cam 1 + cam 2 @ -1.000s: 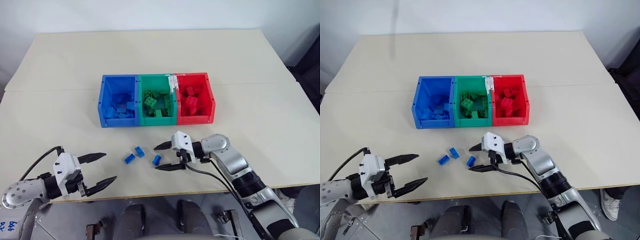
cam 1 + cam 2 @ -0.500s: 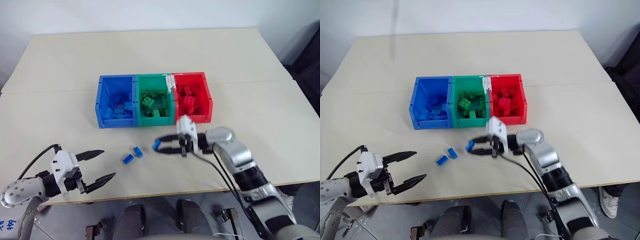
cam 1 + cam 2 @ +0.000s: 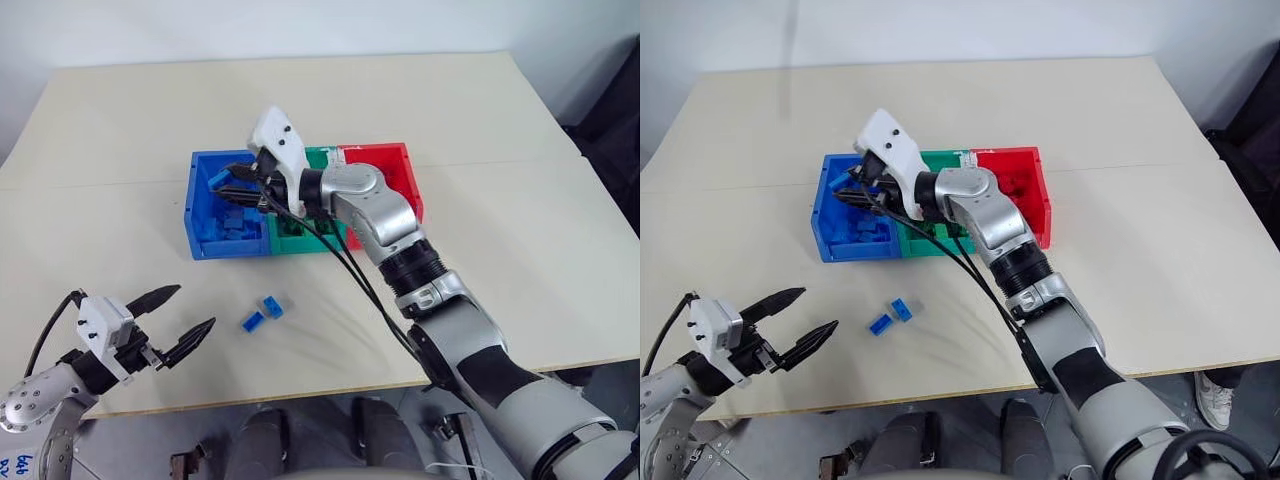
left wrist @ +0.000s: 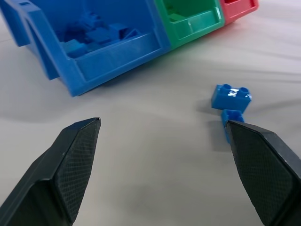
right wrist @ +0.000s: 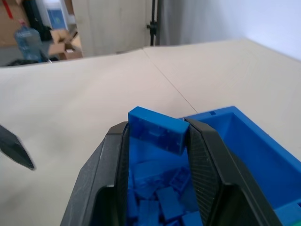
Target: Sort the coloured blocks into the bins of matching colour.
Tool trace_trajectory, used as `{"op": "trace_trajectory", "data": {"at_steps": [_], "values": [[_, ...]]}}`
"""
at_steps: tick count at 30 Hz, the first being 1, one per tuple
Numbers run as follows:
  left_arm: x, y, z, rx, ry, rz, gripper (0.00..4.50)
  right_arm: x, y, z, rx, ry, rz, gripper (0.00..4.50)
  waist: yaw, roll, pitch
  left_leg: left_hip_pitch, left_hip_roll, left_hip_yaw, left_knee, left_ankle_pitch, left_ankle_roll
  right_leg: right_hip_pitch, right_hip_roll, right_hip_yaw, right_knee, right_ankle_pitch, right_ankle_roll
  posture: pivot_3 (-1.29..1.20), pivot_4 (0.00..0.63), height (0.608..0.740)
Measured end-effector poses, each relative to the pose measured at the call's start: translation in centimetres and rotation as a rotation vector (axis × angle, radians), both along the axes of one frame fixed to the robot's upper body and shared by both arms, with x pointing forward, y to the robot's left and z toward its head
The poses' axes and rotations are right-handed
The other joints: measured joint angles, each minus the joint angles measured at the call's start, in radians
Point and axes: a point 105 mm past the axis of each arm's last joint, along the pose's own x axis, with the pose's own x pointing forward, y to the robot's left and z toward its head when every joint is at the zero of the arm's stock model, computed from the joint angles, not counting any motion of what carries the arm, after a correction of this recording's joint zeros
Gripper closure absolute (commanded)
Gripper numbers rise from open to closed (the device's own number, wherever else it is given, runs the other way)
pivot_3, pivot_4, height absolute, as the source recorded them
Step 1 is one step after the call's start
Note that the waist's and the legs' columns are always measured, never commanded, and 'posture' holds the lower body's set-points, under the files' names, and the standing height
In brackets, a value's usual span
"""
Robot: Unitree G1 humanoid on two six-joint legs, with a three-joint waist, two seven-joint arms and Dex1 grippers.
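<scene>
A narrow blue block (image 5: 156,133) is pinched between the fingers of my right gripper (image 3: 226,185), which hangs just above the blue bin (image 3: 230,245). That bin holds several blue blocks. Two more blue blocks (image 3: 270,306) (image 3: 253,321) lie close together on the table in front of the bins, also seen in the left wrist view as the farther one (image 4: 231,96) and the nearer one (image 4: 232,118). My left gripper (image 3: 195,307) is open and empty, low at the near left, a little to the left of that pair.
The green bin (image 3: 300,243) and the red bin (image 3: 412,185) stand in a row to the right of the blue one, each holding blocks of its own colour. My right arm reaches across in front of the green and red bins. The beige table (image 3: 520,260) spreads around them.
My right gripper shut on a blue block on the table, lifted it and carried it up and left to above the blue bin. The left gripper stayed open.
</scene>
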Motion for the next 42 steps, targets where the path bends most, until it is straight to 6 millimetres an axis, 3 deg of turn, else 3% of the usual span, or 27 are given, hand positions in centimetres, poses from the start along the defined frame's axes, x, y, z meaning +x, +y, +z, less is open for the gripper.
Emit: {"op": "trace_trajectory", "data": {"at_steps": [6, 9, 15, 22, 26, 30, 32, 35, 42], "values": [[-0.1, -0.3, 0.3, 0.006, -0.014, -0.008, 0.00, 0.4, -0.7, -0.2, -0.001, -0.018, -0.001, 0.09, -0.003, 0.000, 0.000, -0.003, 0.001, 0.002, 0.000, 0.000, 0.000, -0.003, 0.001, -0.001, 0.000, 0.000, 0.000, 0.00, 0.150, 0.740], [0.2, -0.7, 0.5, 0.004, -0.023, -0.027, 0.00, 0.1, -2.9, -0.1, -0.003, -0.040, 0.027, 0.03, 0.001, 0.000, 0.000, -0.003, 0.001, 0.002, 0.001, 0.000, 0.000, -0.003, 0.001, -0.002, 0.000, 0.000, 0.000, 0.00, 0.150, 0.740], [1.3, -2.2, 1.4, 0.024, -0.044, -0.129, 0.00, -1.0, -11.6, -3.2, -0.006, -0.011, 0.025, 0.03, 0.025, -0.001, -0.001, -0.005, -0.001, 0.002, 0.004, -0.001, 0.002, -0.002, 0.000, -0.003, -0.001, 0.001, 0.002, 0.00, 0.150, 0.740], [2.2, -3.6, 1.6, 0.061, -0.013, -0.278, 0.00, -4.7, -21.9, -6.9, -0.032, -0.017, -0.079, 0.03, 0.031, -0.001, -0.001, -0.004, -0.002, 0.008, 0.004, -0.001, 0.001, -0.001, 0.002, -0.004, -0.002, 0.001, 0.002, 0.00, 0.150, 0.740], [2.9, -4.3, 1.7, 0.076, -0.002, -0.355, 0.00, -7.0, -26.6, -8.4, -0.049, -0.018, -0.150, 0.03, 0.032, -0.001, -0.001, 0.001, -0.001, 0.014, 0.004, -0.001, 0.001, 0.003, 0.002, -0.004, -0.002, 0.001, 0.002, 0.00, 0.150, 0.740], [3.5, -3.9, 1.8, 0.091, 0.009, -0.375, 0.00, -8.2, -30.3, -8.5, -0.075, -0.023, -0.246, 0.03, 0.027, -0.001, -0.001, 0.009, 0.000, 0.014, 0.004, -0.001, 0.002, 0.012, 0.003, -0.004, -0.006, 0.001, 0.002, 0.00, 0.150, 0.740], [3.7, -3.6, 1.7, 0.087, 0.014, -0.375, 0.00, -8.4, -31.4, -8.7, -0.086, -0.021, -0.271, 0.03, 0.027, -0.001, -0.001, 0.012, 0.001, 0.014, 0.004, -0.001, 0.001, 0.014, 0.003, -0.004, -0.007, 0.001, 0.002, 0.00, 0.150, 0.740], [3.8, -3.4, 1.6, 0.086, 0.015, -0.375, 0.00, -8.3, -31.3, -8.7, -0.084, -0.033, -0.269, 0.03, 0.029, -0.001, 0.000, 0.015, 0.001, 0.011, 0.004, -0.001, 0.001, 0.015, 0.003, -0.001, -0.006, 0.001, 0.002, 0.00, 0.150, 0.740], [3.6, -3.4, 1.4, 0.084, 0.018, -0.374, 0.00, -7.7, -28.6, -8.4, -0.034, -0.043, -0.190, 0.03, 0.031, -0.001, -0.001, 0.016, 0.004, 0.011, 0.003, -0.001, 0.001, 0.015, 0.001, 0.000, -0.006, 0.001, 0.002, 0.00, 0.150, 0.740]]}}
